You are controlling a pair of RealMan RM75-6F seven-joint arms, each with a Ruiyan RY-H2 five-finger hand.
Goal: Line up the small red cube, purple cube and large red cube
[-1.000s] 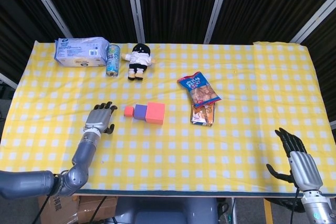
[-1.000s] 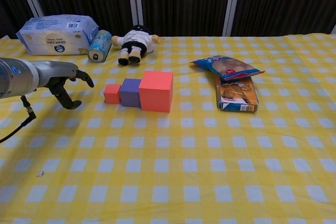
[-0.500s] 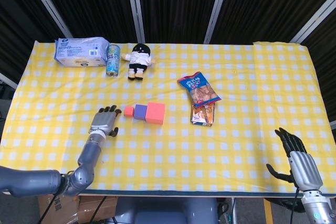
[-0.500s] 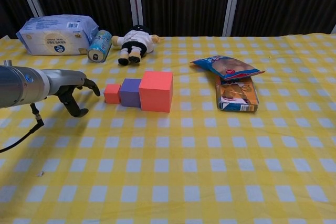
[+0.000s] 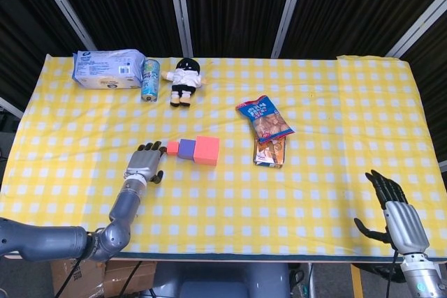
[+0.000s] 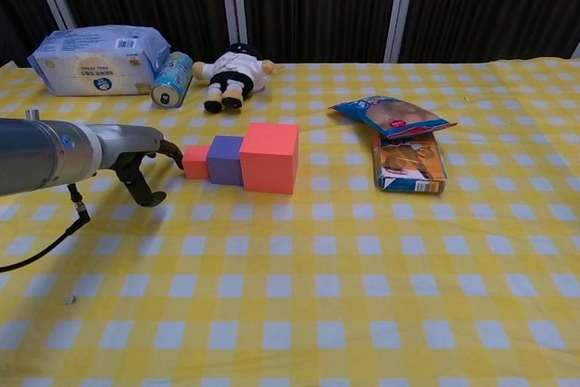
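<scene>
Small red cube (image 6: 194,161), purple cube (image 6: 225,159), large red cube (image 6: 269,157) touching in a row, left hand (image 5: 144,162) just beside the small one, fingers apart and empty, right hand (image 5: 397,215) well apart, spread, holding nothing

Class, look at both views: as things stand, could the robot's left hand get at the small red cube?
Probably yes. The left hand sits right beside the small red cube, on its open side; the purple cube lies beyond it, and nothing lies between hand and cube.

I get bright, even light from overhead on the yellow checked tablecloth (image 5: 230,193), with no glare. Shadows are short and soft; the large red cube (image 6: 269,157) casts a faint one. Both views are sharp, and the backdrop behind stays dark.
</scene>
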